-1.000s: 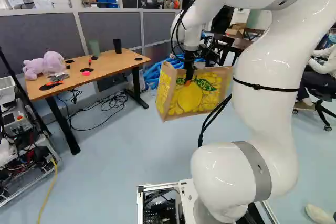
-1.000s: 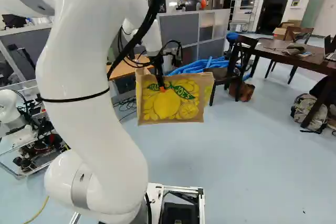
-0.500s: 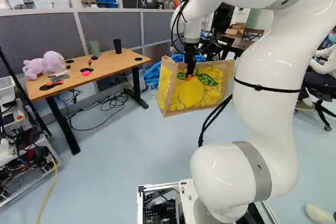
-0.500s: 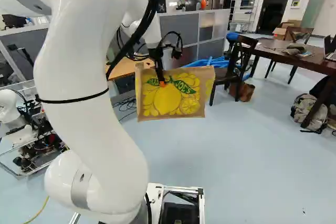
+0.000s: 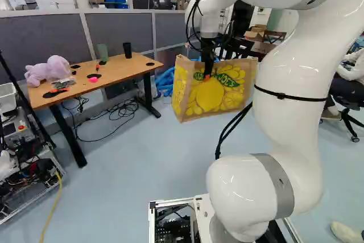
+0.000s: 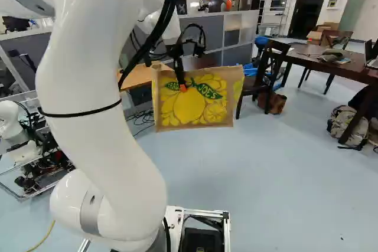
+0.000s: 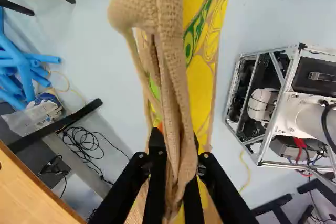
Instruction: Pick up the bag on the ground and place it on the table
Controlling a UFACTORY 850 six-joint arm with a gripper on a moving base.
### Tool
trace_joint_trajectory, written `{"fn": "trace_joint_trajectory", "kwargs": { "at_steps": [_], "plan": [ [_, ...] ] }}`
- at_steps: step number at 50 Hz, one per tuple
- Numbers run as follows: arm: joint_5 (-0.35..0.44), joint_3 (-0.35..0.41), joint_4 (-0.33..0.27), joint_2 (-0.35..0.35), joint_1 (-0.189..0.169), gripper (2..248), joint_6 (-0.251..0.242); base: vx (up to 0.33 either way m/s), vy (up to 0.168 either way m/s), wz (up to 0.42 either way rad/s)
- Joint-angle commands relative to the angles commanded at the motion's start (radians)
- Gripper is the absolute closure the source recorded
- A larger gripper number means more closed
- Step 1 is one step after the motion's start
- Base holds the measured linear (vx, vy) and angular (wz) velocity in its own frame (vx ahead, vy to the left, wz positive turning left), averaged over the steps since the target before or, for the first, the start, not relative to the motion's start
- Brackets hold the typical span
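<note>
Hung up off the pale blue floor with a boxy tan burlap bag printed with yellow lemons, well apart from any tabletop! Had its bunched upper fabric grasped between both fingers of the black two-fingered gripper, pressed from two sides, near the middle of the width. Looked light for its bulk, likely close to unfilled, soft at the rim yet stiffer down the broad panels. Seemed coarse enough to resist slipping, hardly fragile, but prone to swing and twist under one narrow pinch. Called for a hold just there: on the thick gathered hem or handles at top centre, never on a flat side panel or a corner, for fear of tipping. Rose apart from the orange-brown wooden table, beyond the bag's side towards the left of the left base view. Probably needed more height to bring the sagging base over that edge, then a gentle lowering, well away from the purple plush toy and the black cylindrical cup. Judged halfway: lifted, not yet placed.
</note>
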Motion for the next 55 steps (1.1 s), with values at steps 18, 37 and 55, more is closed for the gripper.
{"fn": "trace_joint_trajectory", "kwargs": {
  "at_steps": [18, 37, 55],
  "plan": [
    [-0.093, -0.057, -0.024, 0.005, 0.001, 215, 0.0, 0.0, 0.0, 0.0],
    [-0.182, -0.114, -0.05, 0.014, 0.007, 215, 0.0, 0.0, 0.0, 0.0],
    [-0.202, -0.128, -0.057, 0.056, 0.01, 215, 0.0, 0.0, 0.0, 0.0]
  ]
}}
